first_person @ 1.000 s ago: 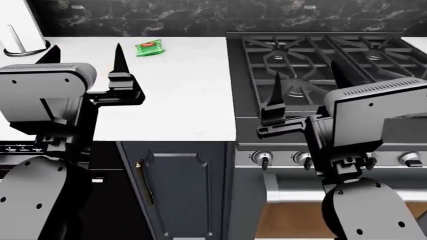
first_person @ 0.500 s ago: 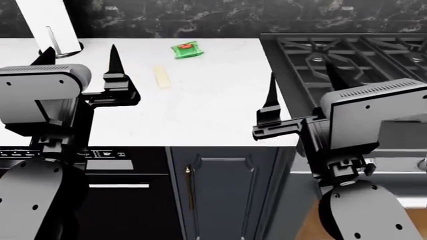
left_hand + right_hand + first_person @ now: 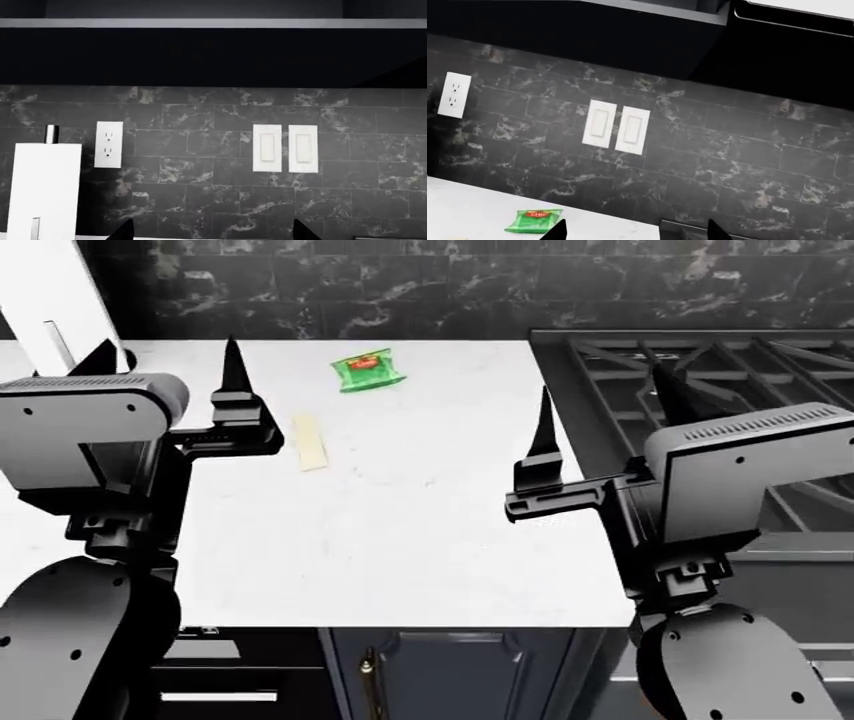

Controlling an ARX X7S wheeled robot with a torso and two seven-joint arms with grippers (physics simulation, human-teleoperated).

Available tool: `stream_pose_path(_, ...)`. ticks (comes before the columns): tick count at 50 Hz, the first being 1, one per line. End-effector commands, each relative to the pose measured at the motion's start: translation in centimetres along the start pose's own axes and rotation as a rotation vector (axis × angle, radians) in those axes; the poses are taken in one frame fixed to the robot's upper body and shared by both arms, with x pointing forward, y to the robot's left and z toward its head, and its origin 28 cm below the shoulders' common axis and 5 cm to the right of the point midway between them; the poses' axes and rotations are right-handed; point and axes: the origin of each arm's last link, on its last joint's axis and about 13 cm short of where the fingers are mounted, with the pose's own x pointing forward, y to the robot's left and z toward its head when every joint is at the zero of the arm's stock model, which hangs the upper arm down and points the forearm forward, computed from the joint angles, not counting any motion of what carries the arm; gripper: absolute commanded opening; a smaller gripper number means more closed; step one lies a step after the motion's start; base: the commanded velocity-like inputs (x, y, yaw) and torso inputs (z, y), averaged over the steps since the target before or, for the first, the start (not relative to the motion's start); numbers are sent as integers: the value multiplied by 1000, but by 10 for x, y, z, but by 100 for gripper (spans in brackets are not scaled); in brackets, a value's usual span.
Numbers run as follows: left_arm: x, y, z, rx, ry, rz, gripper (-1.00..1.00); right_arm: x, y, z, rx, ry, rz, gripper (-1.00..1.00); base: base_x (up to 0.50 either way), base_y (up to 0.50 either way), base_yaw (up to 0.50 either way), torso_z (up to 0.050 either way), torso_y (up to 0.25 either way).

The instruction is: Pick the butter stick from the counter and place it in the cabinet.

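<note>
Reaching for the wrong thing, or from the wrong side, looks like the main hazard. Starting at the left of the head view, a white paper-towel roll [image 3: 47, 300] stands at the back corner of the bench [image 3: 400, 540], close behind the left pincer [image 3: 160, 365]; a wide swing of that arm could topple it. The left pincer hovers above the bench with its two dark fingers spread wide and nothing between them. Just right of it the butter stick [image 3: 310, 442] lies flat on the white surface, lengthwise toward the back wall, untouched and free of both arms. Being slim and low, it would probably slide rather than lift if the fingers closed along its length or came down off-centre, and a push could send it toward the green chip bag [image 3: 366, 372], which lies farther back and to the right, near but apart. That bag is the likeliest mistaken target. Further right, the right pincer [image 3: 607, 405] is likewise held apart and empty, raised over the bench edge beside the gas stovetop [image 3: 721, 370]; its elbow could catch the grates if it crossed over. Both wrist views show mostly the dark backsplash and the underside of the upper cabinet [image 3: 213, 55], so neither yet helps in lining up on the stick.
</note>
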Motion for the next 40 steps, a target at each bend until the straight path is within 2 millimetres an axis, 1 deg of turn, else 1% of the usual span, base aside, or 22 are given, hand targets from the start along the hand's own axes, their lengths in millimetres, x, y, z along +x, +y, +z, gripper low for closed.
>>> stream_pose_path(1, 0, 0, -1, 2, 3, -1, 100, 0, 0, 0, 3, -5, -2, 100, 367, 1, 0, 0, 0)
stream_pose_path(14, 0, 1, -2, 1, 5, -2, 100, -1, 1, 1, 3, -13, -1, 100, 335, 0, 0, 0, 0)
stream_pose_path(40, 0, 2, 1, 2, 2, -5, 100, 1, 2, 5, -4, -16, 7, 100, 206, 0, 0, 0, 1)
